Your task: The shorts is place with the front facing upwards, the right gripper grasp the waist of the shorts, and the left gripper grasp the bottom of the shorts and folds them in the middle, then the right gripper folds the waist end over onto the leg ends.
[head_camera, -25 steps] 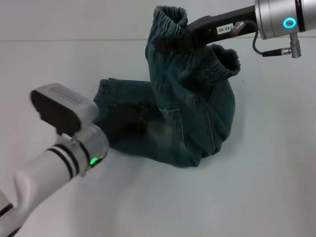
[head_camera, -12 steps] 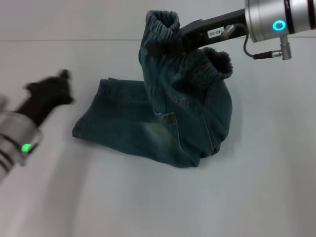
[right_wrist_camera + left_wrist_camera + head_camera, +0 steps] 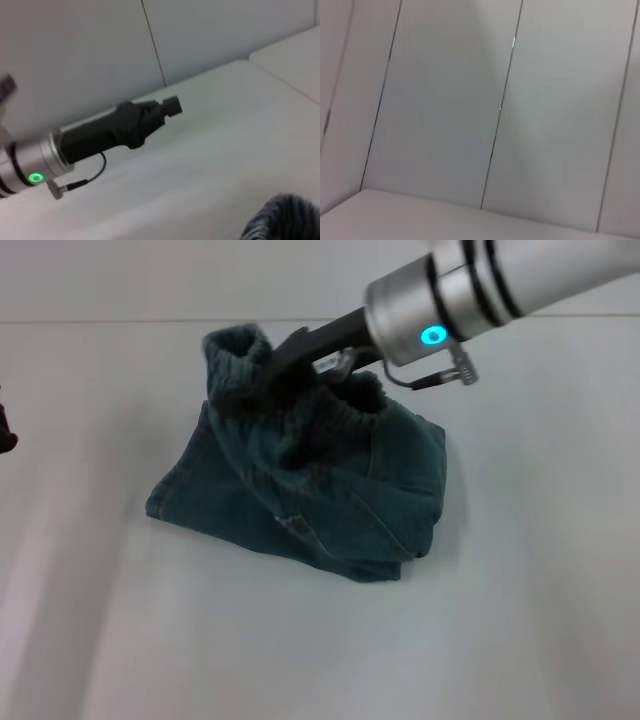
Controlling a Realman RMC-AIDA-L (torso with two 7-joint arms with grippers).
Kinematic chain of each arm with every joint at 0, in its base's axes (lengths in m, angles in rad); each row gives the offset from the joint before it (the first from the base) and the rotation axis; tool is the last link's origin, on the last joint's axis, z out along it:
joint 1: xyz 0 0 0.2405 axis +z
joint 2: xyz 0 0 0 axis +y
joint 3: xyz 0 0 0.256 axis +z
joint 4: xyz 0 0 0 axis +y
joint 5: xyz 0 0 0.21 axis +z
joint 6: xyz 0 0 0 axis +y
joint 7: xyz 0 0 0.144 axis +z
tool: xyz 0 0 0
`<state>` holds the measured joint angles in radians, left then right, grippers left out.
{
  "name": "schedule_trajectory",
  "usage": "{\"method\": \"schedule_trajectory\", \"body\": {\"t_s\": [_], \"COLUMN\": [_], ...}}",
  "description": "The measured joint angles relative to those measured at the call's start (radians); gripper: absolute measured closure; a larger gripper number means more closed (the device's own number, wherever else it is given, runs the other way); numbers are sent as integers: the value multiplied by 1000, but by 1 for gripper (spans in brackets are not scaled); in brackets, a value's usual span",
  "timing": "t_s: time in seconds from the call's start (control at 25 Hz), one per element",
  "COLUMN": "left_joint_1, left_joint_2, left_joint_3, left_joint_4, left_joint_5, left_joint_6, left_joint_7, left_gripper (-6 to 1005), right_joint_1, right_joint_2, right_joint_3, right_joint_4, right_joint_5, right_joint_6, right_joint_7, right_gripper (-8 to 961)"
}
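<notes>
Spreading pale and bare across the head view, the desk [image 3: 320, 640] carries the shorts [image 3: 300, 490], which lie near its middle, folded lengthwise, with the leg ends [image 3: 175, 495] flat toward the robot's left. The waist [image 3: 290, 405] is raised above them and bunched, draped over toward the leg ends. The right tool [image 3: 275, 365] comes in from the upper right on its silver wrist with a cyan light, its black fingers pinched into the crinkled waist. The left tool [image 3: 5, 430] shows only as a dark tip at the far left edge, well apart from the shorts; the right wrist view shows it whole [image 3: 167, 107], hanging over the bare desk, its fingers closed. The left wrist view shows only a pale panelled wall [image 3: 445, 100] with dark seams and a strip of the desk below it.
</notes>
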<state>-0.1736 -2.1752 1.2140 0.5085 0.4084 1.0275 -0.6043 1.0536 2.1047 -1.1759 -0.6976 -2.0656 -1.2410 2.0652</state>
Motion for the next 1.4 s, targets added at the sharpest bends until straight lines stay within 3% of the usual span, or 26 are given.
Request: {"method": "schedule_trajectory", "body": {"t_s": [0.16,0.36,0.4,0.48,0.64,0.76,0.88,1.04,1.12,1.24,1.4], "left_joint_1": [0,-4,-6,-9,-22,-39,-63,-77,-72,-72,-78], "left_joint_2": [0,0,0,0,0,2,13,15,9,10,13], "left_joint_3": [-3,2,8,20,37,40,18,-48,-50,-70,-126], "left_joint_4": [-18,-21,-21,-21,-24,-25,8,182,264,318,332], "left_joint_5": [0,5,8,16,99,233,439,844,992,1094,1137], "left_joint_6": [45,63,74,101,166,237,301,290,295,330,395], "left_joint_7": [0,-2,-3,-4,-9,-24,-134,-471,-568,-659,-688], "left_gripper": [995,990,989,987,983,980,977,973,971,793,639], "right_joint_1": [-4,-38,-55,-108,-296,-433,-543,-644,-689,-740,-754], "right_joint_2": [-1,-7,-8,-8,-9,-18,-28,-32,-28,-21,-19], "right_joint_3": [-46,-38,-37,-35,-30,6,88,169,187,193,194], "right_joint_4": [-10,-28,-43,-101,-239,-297,-316,-314,-307,-300,-257], "right_joint_5": [16,27,30,49,184,310,352,341,338,326,298], "right_joint_6": [42,50,50,52,66,42,-92,-291,-315,-321,-321], "right_joint_7": [18,17,15,0,-119,-222,-326,-437,-473,-533,-558], "right_gripper": [781,581,502,343,256,190,125,47,9,8,8]}}
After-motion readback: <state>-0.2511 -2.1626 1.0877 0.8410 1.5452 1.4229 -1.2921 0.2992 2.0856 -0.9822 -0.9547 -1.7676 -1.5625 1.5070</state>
